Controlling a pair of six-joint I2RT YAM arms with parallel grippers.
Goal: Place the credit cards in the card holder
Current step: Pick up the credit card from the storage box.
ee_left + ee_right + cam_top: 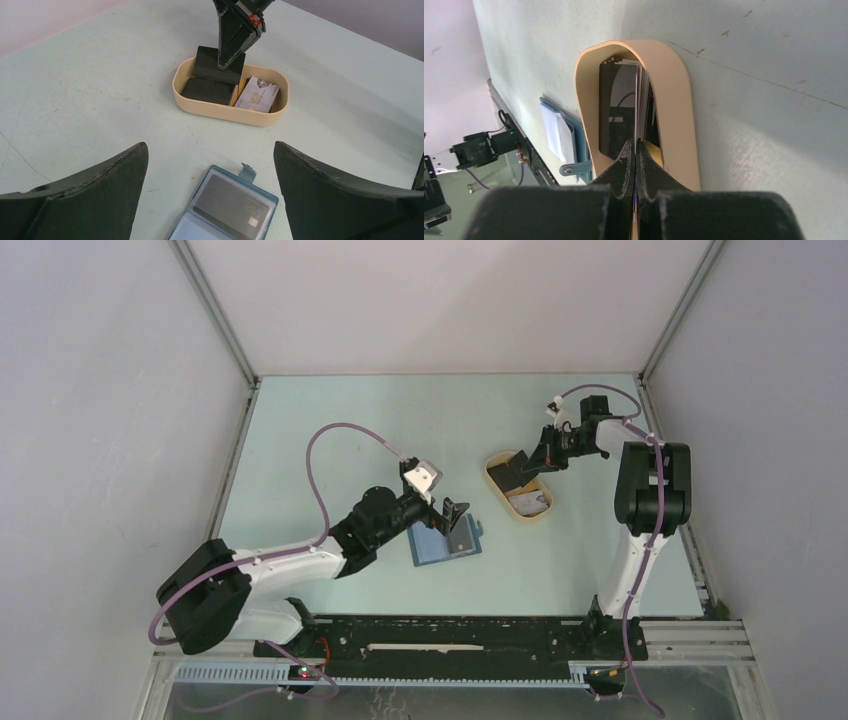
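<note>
"VIP" printed on whitish card (258,95), lying in beige tray (220,114)

Lab test cell, white panel walls (100,390), aluminium frame (214,310)

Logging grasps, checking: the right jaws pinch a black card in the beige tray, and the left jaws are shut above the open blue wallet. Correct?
No: the left gripper has its jaws wide open, as the left wrist view shows. The rest holds: the right gripper pinches the black card in the beige tray, and the blue wallet lies open.
</note>
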